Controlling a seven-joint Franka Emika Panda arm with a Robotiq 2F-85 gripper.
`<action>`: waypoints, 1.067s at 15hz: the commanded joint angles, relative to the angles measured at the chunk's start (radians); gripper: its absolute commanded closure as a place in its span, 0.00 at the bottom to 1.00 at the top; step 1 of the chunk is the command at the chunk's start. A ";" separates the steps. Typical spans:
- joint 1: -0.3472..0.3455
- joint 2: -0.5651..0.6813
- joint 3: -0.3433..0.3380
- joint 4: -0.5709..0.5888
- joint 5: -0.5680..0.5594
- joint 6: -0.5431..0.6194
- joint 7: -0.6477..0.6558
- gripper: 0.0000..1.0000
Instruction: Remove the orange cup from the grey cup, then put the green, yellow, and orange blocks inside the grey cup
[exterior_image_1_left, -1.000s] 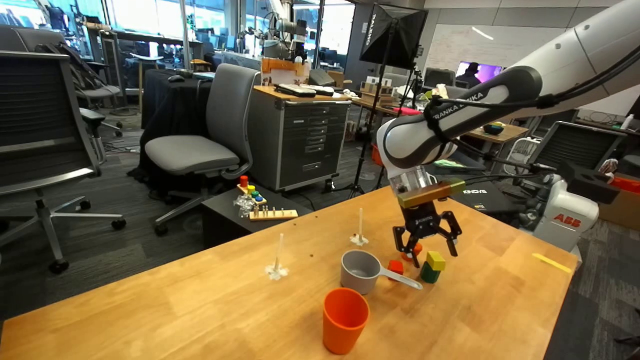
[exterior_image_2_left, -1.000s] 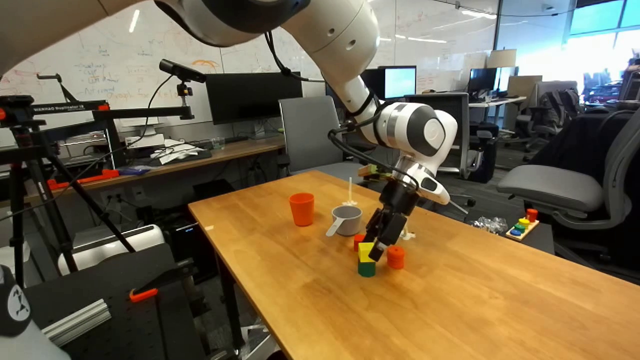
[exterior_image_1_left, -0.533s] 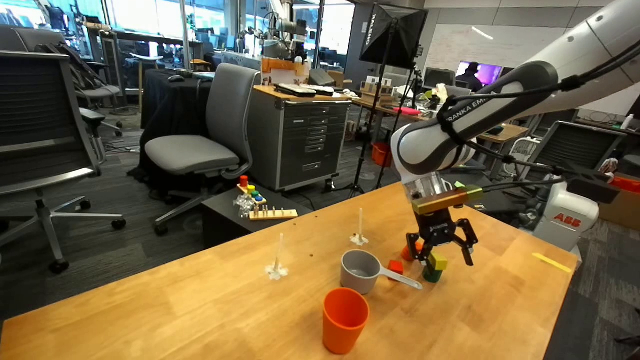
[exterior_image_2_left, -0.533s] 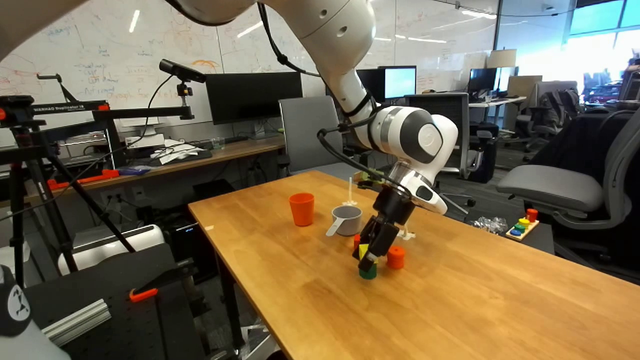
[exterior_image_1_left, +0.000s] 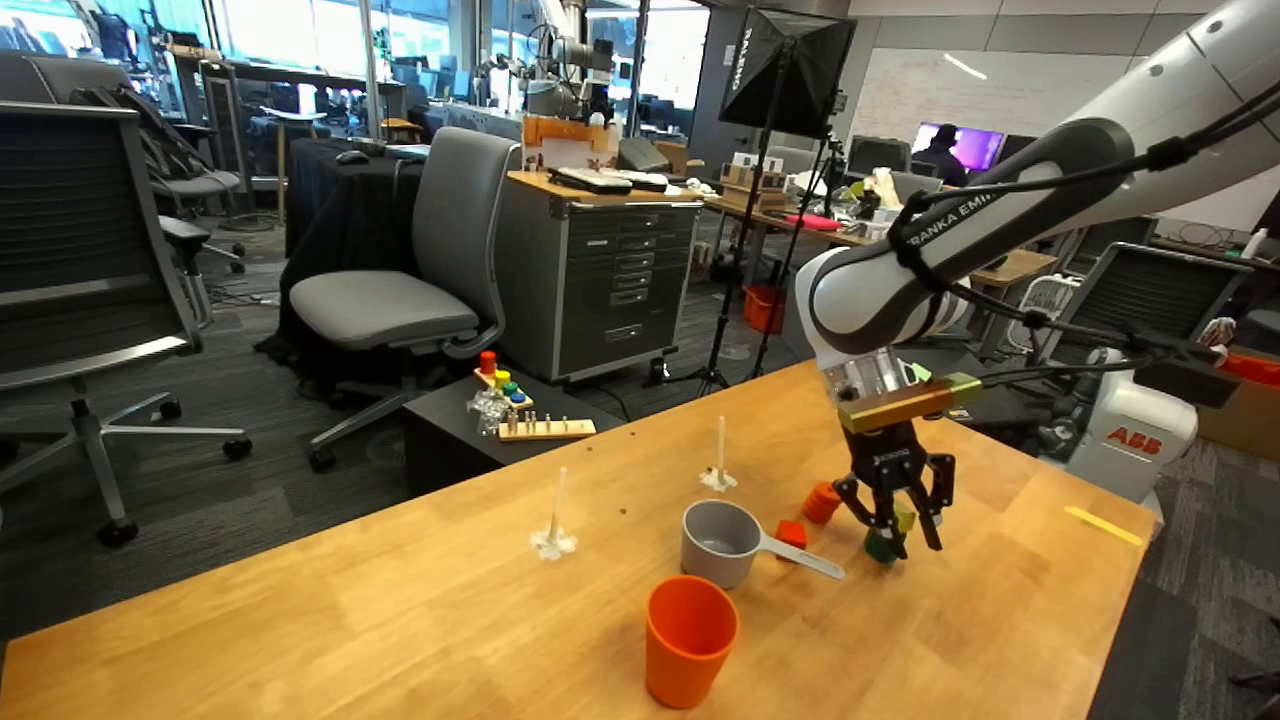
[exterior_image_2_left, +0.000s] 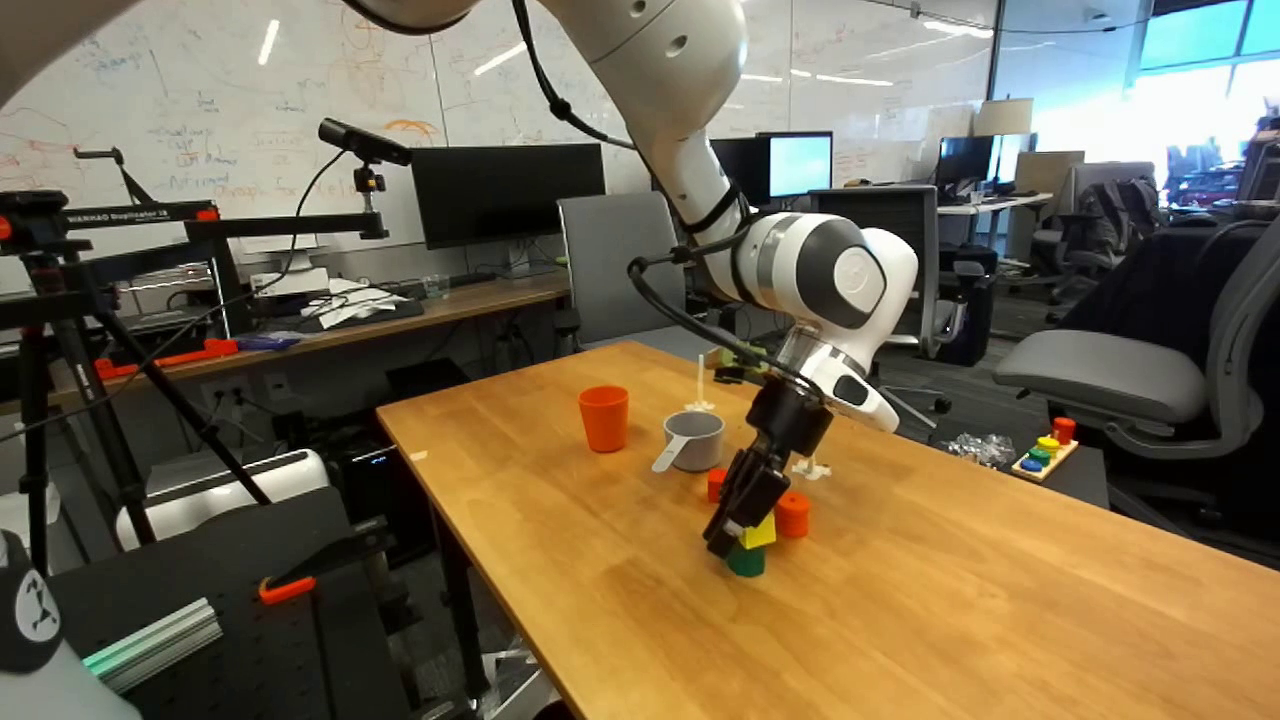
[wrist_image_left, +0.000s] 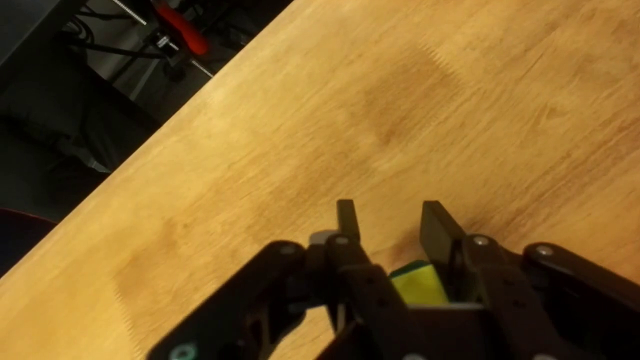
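On the wooden table (exterior_image_1_left: 330, 620) of an exterior view, the orange cup (exterior_image_1_left: 682, 668) stands upright near the grey cup (exterior_image_1_left: 708, 568) and hides a bit of its wall. The orange block (exterior_image_1_left: 791, 534) lies just beside the grey cup, partly covered by the long handle. The gripper (exterior_image_1_left: 917, 548) stands low, its jaws rather narrow with a gap between; one finger crosses in front of the green block (exterior_image_1_left: 879, 546) and the yellow block (exterior_image_1_left: 905, 518), so both are visible only in parts. In an exterior view where the robot arm (exterior_image_2_left: 670, 75) is cut off by the upper border, the yellow block sits on the green block, and the dark gripper covers one side of both. It hides also a part of the orange block, and a round orange piece (exterior_image_2_left: 793, 515) near them is partly covered too. In the wrist view, the fingers (wrist_image_left: 348, 220) are dark and blurred; the yellow block shows between them as a small patch, and the green block only as a thin edge. Whether the fingers press on the yellow block, I cannot tell. Beyond the table edge, a red object (wrist_image_left: 185, 30) is hard to make out.
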 joint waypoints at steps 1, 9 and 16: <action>0.023 -0.035 -0.027 -0.044 0.022 0.012 -0.022 0.34; 0.020 -0.028 -0.021 -0.007 0.019 -0.037 -0.085 0.00; 0.020 -0.037 -0.044 0.030 0.009 -0.042 -0.097 0.00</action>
